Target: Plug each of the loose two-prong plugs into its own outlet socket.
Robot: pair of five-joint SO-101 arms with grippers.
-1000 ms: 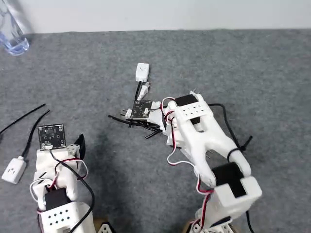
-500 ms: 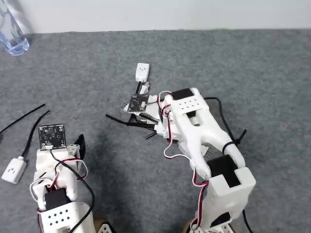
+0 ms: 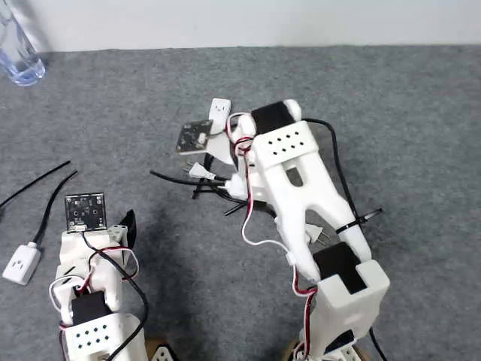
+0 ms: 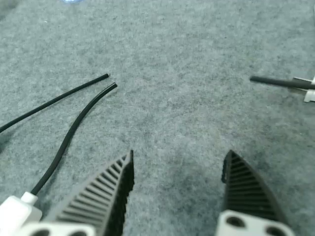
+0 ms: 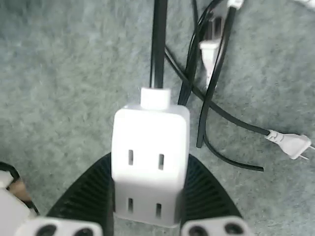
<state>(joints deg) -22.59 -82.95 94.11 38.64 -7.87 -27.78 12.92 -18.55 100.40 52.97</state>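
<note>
My right claw (image 5: 147,169) gripped the white plastic outlet socket (image 5: 150,142) over the grey worktop's (image 3: 391,90) middle; my left claw (image 4: 177,169) hung open, empty. Next, I judged, a white two-prong plug (image 5: 290,144) needed fetching and aligning.

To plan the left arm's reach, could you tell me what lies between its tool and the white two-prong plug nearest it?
Bare grey carpet, in the left wrist view, separates the open left tool from the white two-prong plug.
</note>
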